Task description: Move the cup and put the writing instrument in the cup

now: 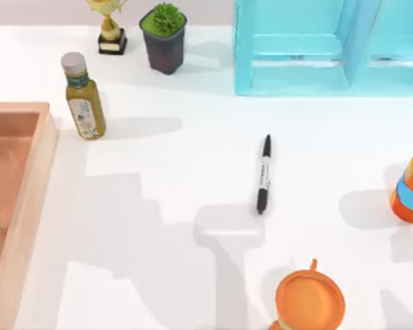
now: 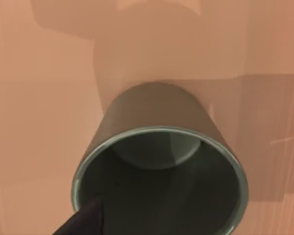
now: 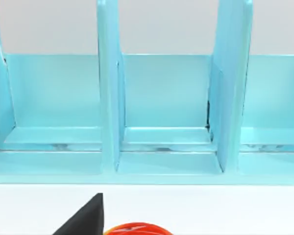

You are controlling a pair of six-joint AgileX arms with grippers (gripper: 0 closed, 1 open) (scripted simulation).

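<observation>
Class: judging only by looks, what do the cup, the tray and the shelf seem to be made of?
Cup: probably glazed ceramic or enamelled metal; smooth olive-grey wall, glossy rim.
Tray: seemingly wood or copper-toned metal; flat reddish-brown surface, no clear grain.
Shelf: likely painted wood or plastic; uniform turquoise panels, faint sheen.
</observation>
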